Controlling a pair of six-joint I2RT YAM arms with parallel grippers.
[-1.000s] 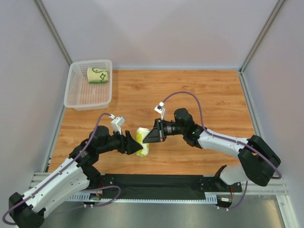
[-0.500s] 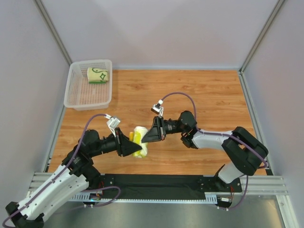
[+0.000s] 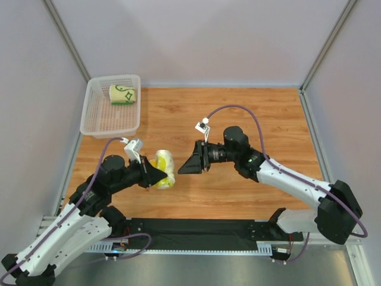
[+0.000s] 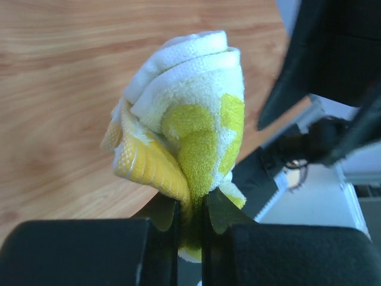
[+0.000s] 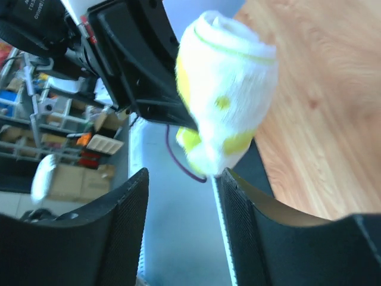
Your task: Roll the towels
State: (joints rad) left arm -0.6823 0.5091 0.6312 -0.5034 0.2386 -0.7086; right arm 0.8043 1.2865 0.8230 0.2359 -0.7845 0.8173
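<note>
The left end effector [image 4: 190, 221] is pinching the yellow-blotched towel [image 4: 190, 119] between narrow jaws, with only a thin fold of cloth caught between its fingers [image 4: 119, 250]. The rest of the towel is bulging out beyond the tips as a loose roll. It is sitting over the near left part of the tabletop [image 3: 250, 113]. It seems to be hanging clear of the wood, though the overhead view is too flat to settle that. Just to the right of the roll, the right end effector [image 5: 183, 176] is standing open, its fingers spread apart and gripping nothing, and it is pointing left at the towel. Well apart from both, at the far left corner, the white mesh basket [image 3: 98, 122] is holding the green-lined towel [image 3: 123, 94], which is lying rolled near the basket's far wall.
</note>
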